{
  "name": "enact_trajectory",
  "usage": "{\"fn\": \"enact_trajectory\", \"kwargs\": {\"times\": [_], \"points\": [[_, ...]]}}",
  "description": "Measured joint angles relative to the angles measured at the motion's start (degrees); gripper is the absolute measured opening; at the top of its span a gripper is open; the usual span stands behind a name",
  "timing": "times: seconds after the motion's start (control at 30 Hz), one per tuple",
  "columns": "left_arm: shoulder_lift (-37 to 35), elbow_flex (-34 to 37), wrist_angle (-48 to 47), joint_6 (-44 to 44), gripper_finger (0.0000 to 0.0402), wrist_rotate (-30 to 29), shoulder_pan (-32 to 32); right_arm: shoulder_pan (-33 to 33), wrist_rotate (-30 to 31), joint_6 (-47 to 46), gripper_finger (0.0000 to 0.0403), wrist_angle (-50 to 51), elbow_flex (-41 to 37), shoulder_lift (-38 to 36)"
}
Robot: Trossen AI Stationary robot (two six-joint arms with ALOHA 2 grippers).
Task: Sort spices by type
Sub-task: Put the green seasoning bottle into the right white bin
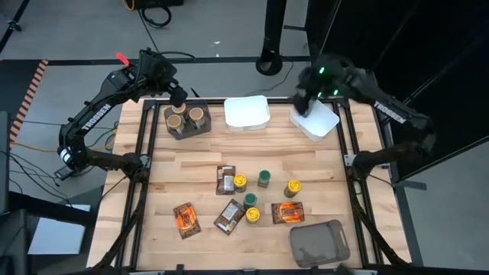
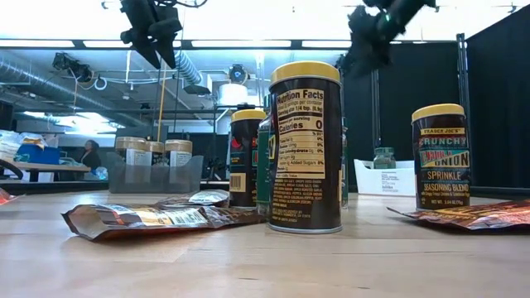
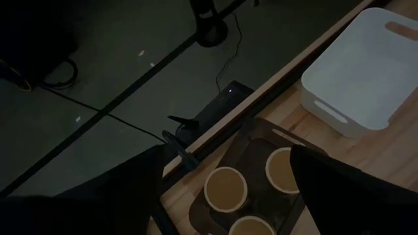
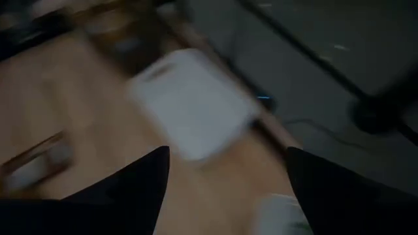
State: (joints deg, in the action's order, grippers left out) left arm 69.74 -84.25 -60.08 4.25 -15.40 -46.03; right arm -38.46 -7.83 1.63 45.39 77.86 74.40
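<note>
Spices (image 1: 263,179) lie mid-desk (image 1: 374,191), well apart from both spread, empty grippers, ours left (image 1: 177,97) over the tan-lidded jar bin (image 1: 186,121), right (image 1: 302,103) over the white tray (image 1: 317,122), about equally near.

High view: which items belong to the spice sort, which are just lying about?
Job:
- tan-lid jars in the dark bin
- yellow-lid jars
- green-lid jars
- orange packets
- brown packets
- white trays
- grey bin

Lying about:
- floor cables
- stand base behind the table
</note>
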Motion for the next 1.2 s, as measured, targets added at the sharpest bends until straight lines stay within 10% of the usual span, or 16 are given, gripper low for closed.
{"fn": "enact_trajectory", "kwargs": {"times": [0.47, 1.2], "points": [[0.0, 0.0, -0.1, 0.0, 0.0337, 0.0, 0.0, 37.9, 14.2, -9.0, 0.0310, -1.2, -0.2, 13.9], [0.0, 0.0, -0.6, 0.0, 0.0337, 0.1, 0.0, 45.6, 16.2, -18.2, 0.0305, -1.0, -0.3, 27.0]]}}
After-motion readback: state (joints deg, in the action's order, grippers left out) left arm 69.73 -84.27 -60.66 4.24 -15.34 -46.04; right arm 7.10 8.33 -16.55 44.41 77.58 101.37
